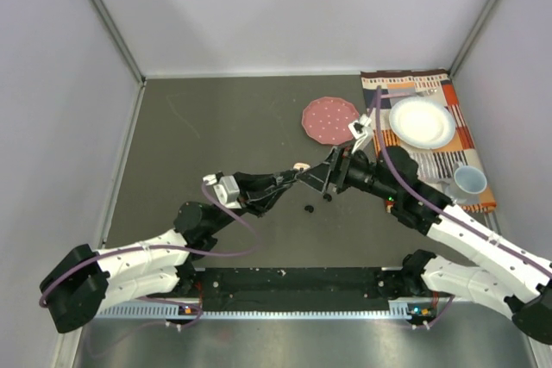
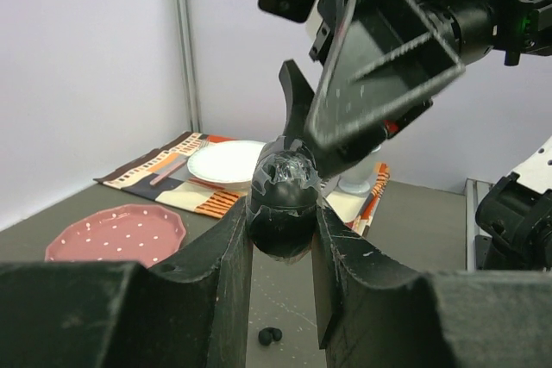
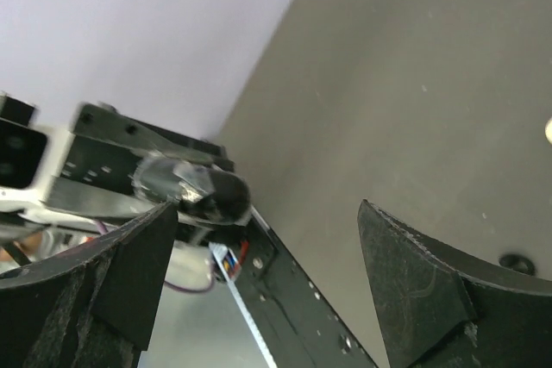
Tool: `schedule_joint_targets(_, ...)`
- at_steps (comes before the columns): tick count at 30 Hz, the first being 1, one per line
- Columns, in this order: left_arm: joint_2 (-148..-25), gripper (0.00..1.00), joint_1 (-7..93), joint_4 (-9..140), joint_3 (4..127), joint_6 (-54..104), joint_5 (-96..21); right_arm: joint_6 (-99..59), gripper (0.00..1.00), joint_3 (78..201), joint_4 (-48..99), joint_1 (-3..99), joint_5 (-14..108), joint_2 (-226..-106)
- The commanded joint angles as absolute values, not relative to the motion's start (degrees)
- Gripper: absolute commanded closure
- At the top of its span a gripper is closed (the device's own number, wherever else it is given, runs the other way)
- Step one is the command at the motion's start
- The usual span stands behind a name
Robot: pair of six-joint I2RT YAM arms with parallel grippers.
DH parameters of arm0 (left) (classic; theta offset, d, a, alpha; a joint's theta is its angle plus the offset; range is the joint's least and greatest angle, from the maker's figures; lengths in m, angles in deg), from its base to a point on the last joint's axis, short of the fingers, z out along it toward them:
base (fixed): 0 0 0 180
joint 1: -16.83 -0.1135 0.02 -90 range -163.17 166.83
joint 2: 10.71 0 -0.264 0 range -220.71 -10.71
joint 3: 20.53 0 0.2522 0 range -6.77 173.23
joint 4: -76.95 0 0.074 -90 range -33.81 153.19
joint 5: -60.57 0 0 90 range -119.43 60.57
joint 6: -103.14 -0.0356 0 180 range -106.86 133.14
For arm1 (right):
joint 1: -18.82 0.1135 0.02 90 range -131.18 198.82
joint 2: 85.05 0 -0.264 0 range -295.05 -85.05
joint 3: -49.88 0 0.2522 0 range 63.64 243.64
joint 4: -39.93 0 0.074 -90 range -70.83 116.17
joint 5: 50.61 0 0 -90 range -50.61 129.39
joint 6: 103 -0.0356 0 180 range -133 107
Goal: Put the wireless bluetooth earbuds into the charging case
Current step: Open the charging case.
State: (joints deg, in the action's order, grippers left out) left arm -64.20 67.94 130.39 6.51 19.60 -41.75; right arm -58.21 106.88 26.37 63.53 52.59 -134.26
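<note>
The charging case (image 2: 280,204), black, rounded and glossy on top, is pinched between the fingers of my left gripper (image 2: 282,217), which is shut on it above the table. From overhead, the left gripper (image 1: 286,180) meets the right gripper (image 1: 328,175) nose to nose at mid-table. In the right wrist view the right gripper (image 3: 267,213) stands wide open with the case (image 3: 203,191) beside its left finger. Two black earbuds lie on the table below them. A small pale piece (image 1: 300,165) lies nearby.
A pink dotted plate (image 1: 330,120) sits behind the grippers. At the back right, a striped placemat (image 1: 448,92) carries a white plate (image 1: 422,121) and a cup (image 1: 470,180). Grey walls close in the table on three sides.
</note>
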Motion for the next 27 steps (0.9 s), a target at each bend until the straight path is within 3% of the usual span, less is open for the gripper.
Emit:
schedule_joint_targets(1, -63.62, 1.00, 68.16, 131.57, 7.56, 18.94, -40.77, -52.91, 0.15, 110.92, 21.16, 65.75, 53.63, -135.59)
schedule_joint_targets(27, -61.68, 1.00, 68.24, 126.65, 8.26, 17.54, -50.97, -51.94, 0.15, 113.38, 25.46, 66.46, 48.71, -136.99)
